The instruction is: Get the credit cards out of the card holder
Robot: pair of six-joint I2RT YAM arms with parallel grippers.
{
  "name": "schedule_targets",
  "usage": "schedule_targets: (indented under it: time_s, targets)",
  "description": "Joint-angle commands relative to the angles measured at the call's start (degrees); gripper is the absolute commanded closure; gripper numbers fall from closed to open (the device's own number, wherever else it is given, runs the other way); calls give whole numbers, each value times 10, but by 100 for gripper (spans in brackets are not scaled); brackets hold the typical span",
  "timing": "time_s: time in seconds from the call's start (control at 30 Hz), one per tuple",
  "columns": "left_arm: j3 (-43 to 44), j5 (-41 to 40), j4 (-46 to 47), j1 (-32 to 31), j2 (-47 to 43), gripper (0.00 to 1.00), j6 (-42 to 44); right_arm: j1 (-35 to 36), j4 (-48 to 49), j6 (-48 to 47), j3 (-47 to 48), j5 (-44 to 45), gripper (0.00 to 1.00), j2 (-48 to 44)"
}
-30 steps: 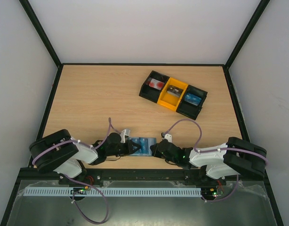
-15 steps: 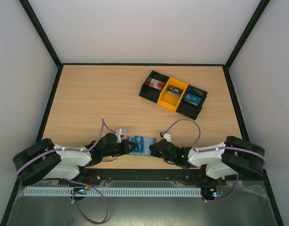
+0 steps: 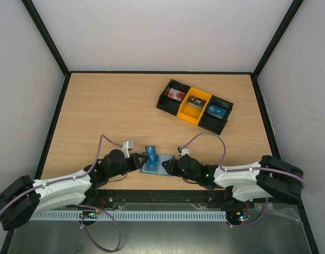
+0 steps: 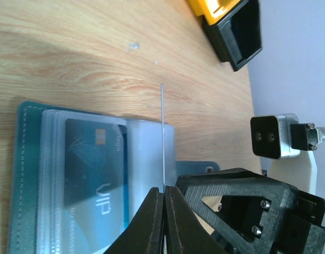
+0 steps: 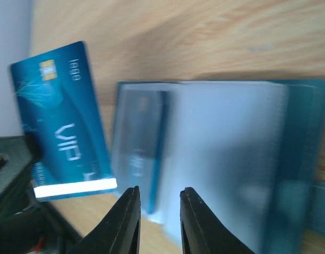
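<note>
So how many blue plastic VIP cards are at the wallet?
2. One bright blue plastic card is pinched in the left gripper; a second blue card sits in a pocket of the dusty-blue folding wallet. More may be hidden.

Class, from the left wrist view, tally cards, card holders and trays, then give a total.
Cards: 2, a held card edge-on in the left fingers, a pocketed card
Card holder: 1
Tray: 1
Total: 4
</note>
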Motion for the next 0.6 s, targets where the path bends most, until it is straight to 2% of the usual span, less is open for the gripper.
schedule_targets:
  time_s: [0.0, 0.13, 0.33, 0.47, 0.57]
  targets:
    - [2, -11, -31, 4, -59, 97, -2, 4, 98, 12, -19, -35, 74, -39]
    - [-1, -1, -26, 3, -112, 97, -8, 4, 179, 36, -39, -52, 64, -50]
    - [-18, 25, 13, 3, -155, 97, -25, 4, 257, 55, -38, -75, 54, -35]
    - [-34, 40, 48, 3, -163, 97, -38, 4, 323, 75, -41, -91, 54, -9]
    - [-43, 49, 70, 4, -163, 97, -44, 4, 376, 92, -46, -97, 62, 12]
